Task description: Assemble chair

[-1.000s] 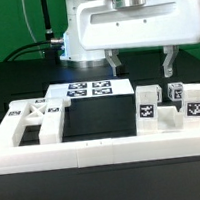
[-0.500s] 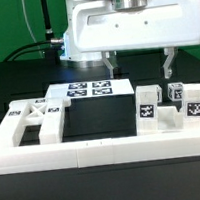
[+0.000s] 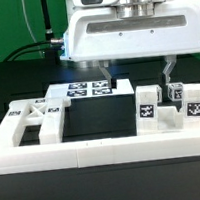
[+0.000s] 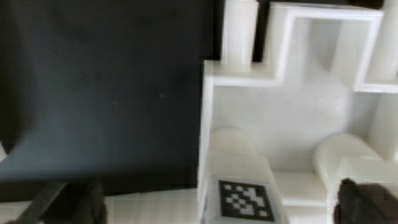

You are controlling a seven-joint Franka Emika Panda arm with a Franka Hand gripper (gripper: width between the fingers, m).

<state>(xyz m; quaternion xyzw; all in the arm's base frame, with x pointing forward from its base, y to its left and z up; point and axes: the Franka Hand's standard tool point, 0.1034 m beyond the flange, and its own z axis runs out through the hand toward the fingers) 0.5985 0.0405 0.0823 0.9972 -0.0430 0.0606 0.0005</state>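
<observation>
The chair lies in loose white tagged parts along the white border rail (image 3: pixel 103 148). An X-braced frame (image 3: pixel 35 119) is at the exterior view's left. Two tall tagged blocks (image 3: pixel 147 104) and two smaller tagged parts (image 3: pixel 174 93) (image 3: pixel 194 103) stand at the right. My gripper (image 3: pixel 138 76) hangs open and empty just above and behind the tall blocks. In the wrist view the gripper (image 4: pixel 222 205) has its dark fingers (image 4: pixel 71 205) well apart on either side of a tagged white post (image 4: pixel 246 198), not touching it. A rounded white part (image 4: pixel 338 160) lies beside the post.
The marker board (image 3: pixel 89 89) lies flat behind the black mat (image 3: pixel 100 118). The arm's base and black cables (image 3: pixel 41 39) stand at the back left. A stepped white wall (image 4: pixel 267 90) borders the parts in the wrist view.
The gripper has come down and closer to the parts on the right, still open. The parts have not moved.
</observation>
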